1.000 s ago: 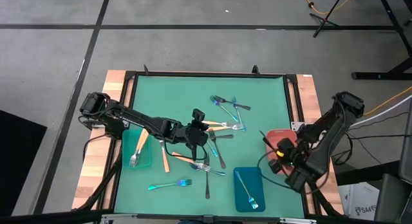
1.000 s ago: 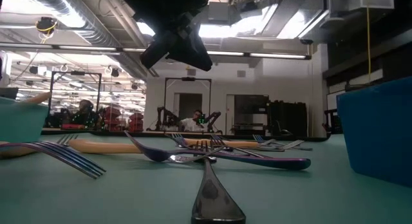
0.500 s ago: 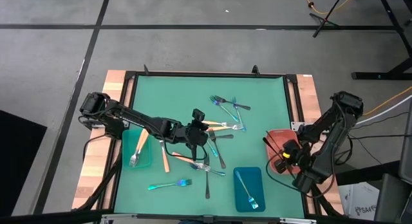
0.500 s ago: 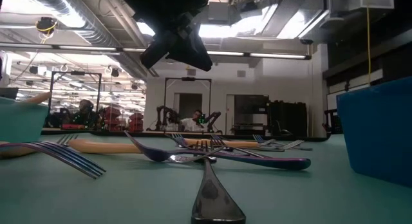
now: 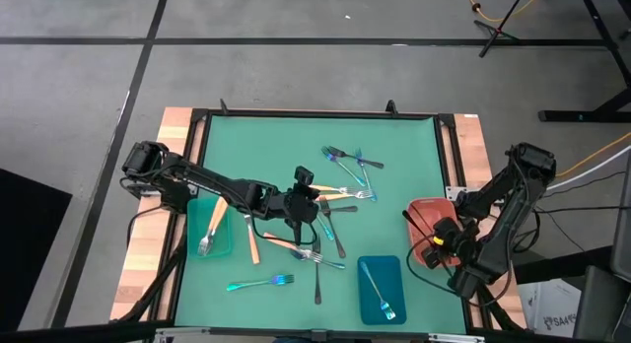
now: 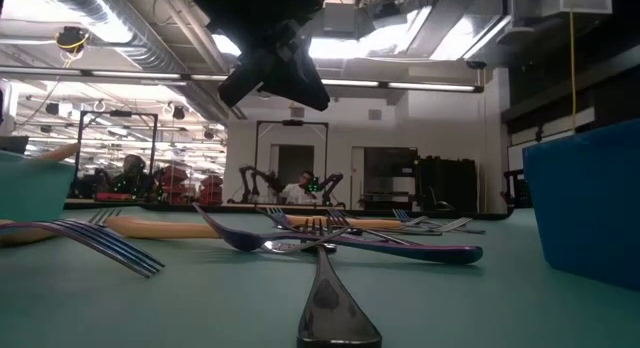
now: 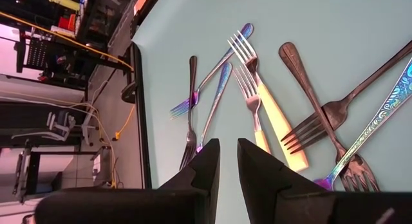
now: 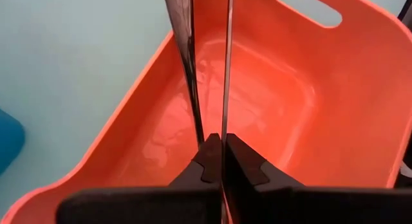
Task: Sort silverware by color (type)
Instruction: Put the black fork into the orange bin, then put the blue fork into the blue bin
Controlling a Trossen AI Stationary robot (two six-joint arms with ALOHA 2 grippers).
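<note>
Right gripper [image 8: 222, 161] is over the red tray [image 8: 335, 114], at four o'clock on the mat [image 5: 276, 136] in the high view, fingers pinched tight on a thin dark utensil [image 8: 226, 63] that stands up out of the jaws. A second dark, twisted strip [image 8: 185, 63] runs beside it; whether that is another utensil or a reflection, I cannot tell. The tray floor under it looks bare and glossy.

Left gripper [image 7: 224, 161] hangs over the middle of the mat, above the central pile, fingers a narrow gap apart with nothing between them. Just ahead of it lie two forks with tan handles [image 7: 273, 118], side by side, a dark fork [image 7: 322, 111] crossing at their right, and iridescent forks [image 7: 215, 98] fanned toward the mat's edge.

In the high view the silverware is spread out: a cluster [image 5: 350, 161] at one o'clock from centre, the crossed pile [image 5: 320, 240] under the left gripper, one iridescent fork [image 5: 261, 282] alone at seven o'clock. The teal tray [image 5: 223, 246] at nine o'clock holds a tan-handled fork [image 5: 212, 225]. The blue tray [image 5: 375, 299] at five o'clock holds an iridescent one [image 5: 378, 289].

The low view looks across the mat at a dark fork handle [image 6: 335, 313] pointing at the camera, with the blue tray's wall at three o'clock. Some lettering can be read on the white box at the bottom right of the high view.
</note>
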